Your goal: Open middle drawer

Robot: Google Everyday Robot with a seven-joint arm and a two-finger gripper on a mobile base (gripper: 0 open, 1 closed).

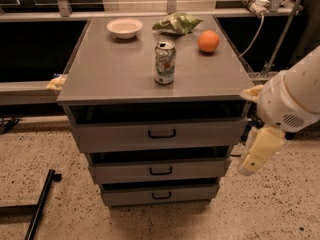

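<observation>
A grey metal cabinet has three drawers stacked under its top (115, 79). The middle drawer (125, 171) has a small black pull handle (160, 171). It sits between the taller top drawer (115, 135) and the narrow bottom drawer (130, 196). All three fronts look about equally pushed in. My gripper (252, 159) hangs from the white arm (292, 96) at the right of the cabinet. It is level with the top drawer's right end, apart from it, and holds nothing that I can see.
On the cabinet top stand a drink can (164, 62), a white bowl (125, 27), a green chip bag (177, 22) and an orange (208, 41). A black bar (40, 204) lies on the speckled floor at the left. Cables and a rail (260, 14) run behind at the right.
</observation>
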